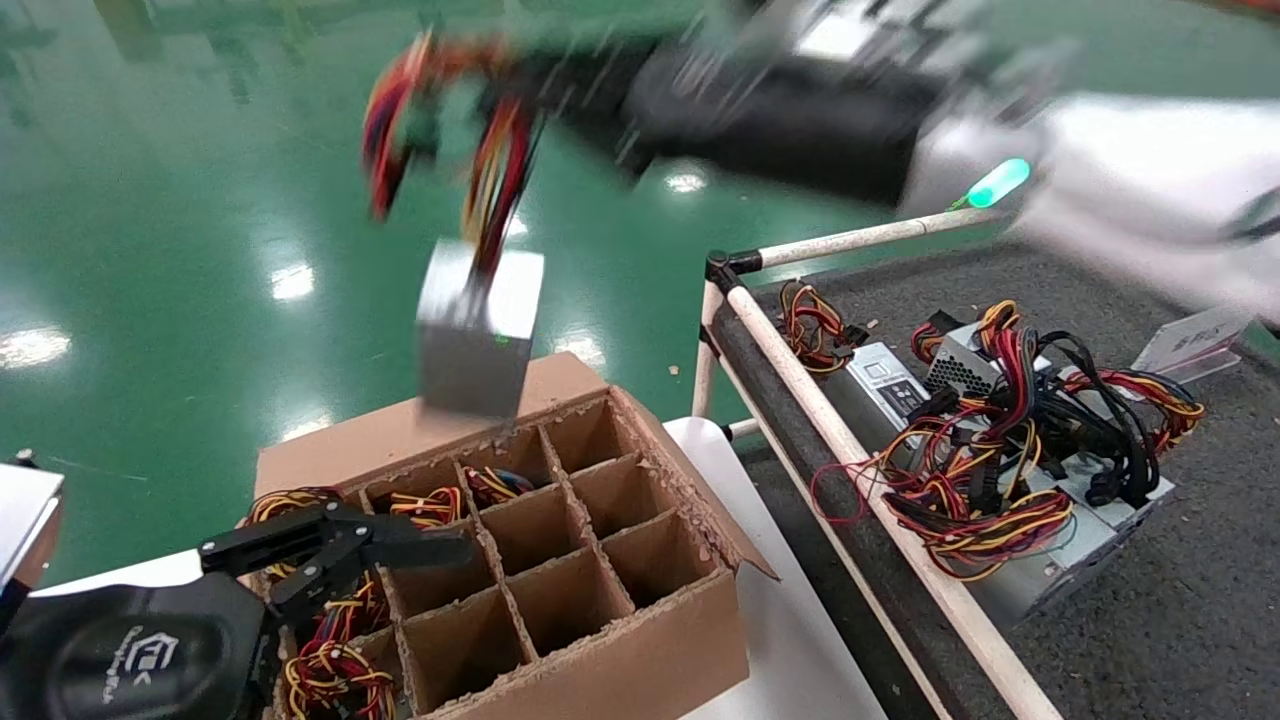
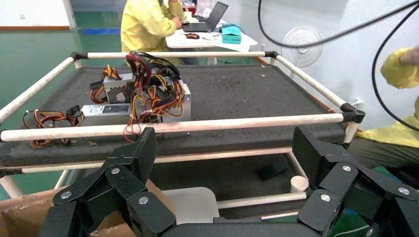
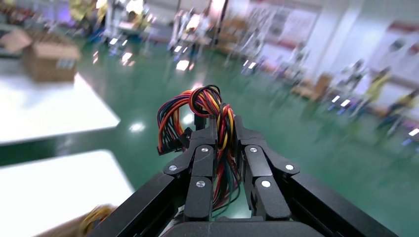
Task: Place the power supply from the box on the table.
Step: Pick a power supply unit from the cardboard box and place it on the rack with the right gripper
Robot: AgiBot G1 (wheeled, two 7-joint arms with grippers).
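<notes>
The power supply (image 1: 478, 335), a small silver-grey metal case, hangs in the air just above the far edge of the box (image 1: 640, 670). It dangles by its red, yellow and black wires (image 1: 495, 170). My right gripper (image 1: 540, 85) is high over the box and shut on that wire bundle (image 3: 207, 106); in the right wrist view the gripper (image 3: 220, 126) pinches the strands between its fingers. The case itself is hidden in that view. My left gripper (image 1: 400, 545) stands open and empty over the box's near left cells, facing the table (image 2: 237, 89).
Several other power supplies with tangled wires (image 1: 1000, 440) lie piled on the dark table (image 1: 1180, 620) behind its white rail (image 1: 850, 450). The box rests on a white tabletop (image 1: 790, 600). Wire bundles fill its left cells (image 1: 330, 670). A person in yellow (image 2: 148, 24) sits beyond the table.
</notes>
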